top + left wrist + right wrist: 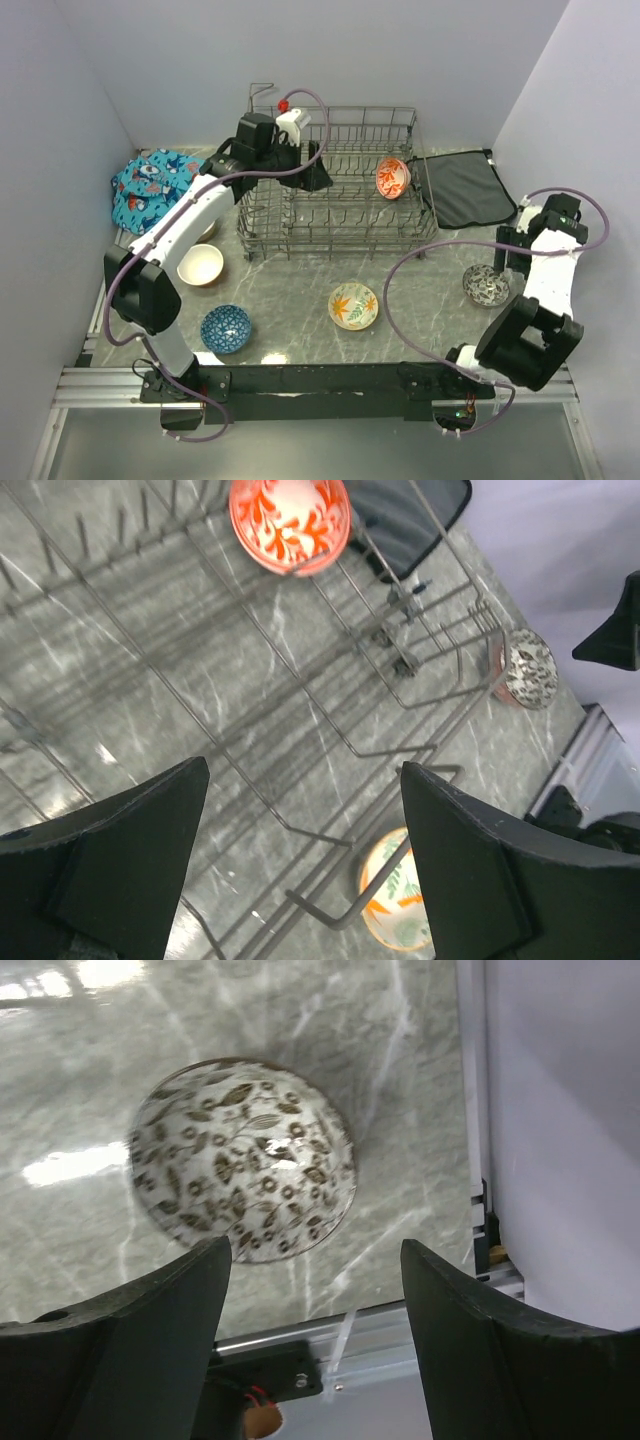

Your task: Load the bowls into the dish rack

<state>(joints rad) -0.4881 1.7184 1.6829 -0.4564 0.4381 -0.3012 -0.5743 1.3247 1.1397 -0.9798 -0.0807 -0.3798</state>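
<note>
The high top view overlooks the whole table; close wrist views face down, all sharing the speckled bowl.

From overhead, each gripper's dark fingers show beyond its wrist housing. Under the left forearm a pale curved rim peeks out, too little of it to name.

In the left wrist view the orange-red bowl and the dark mat are clipped at 12 o'clock. At 6 o'clock the leaf-patterned bowl sits half behind a finger of the left gripper and a blurred wire of the dish rack.

In the right wrist view a small orange part at 6 o'clock is too blurred to identify.
</note>
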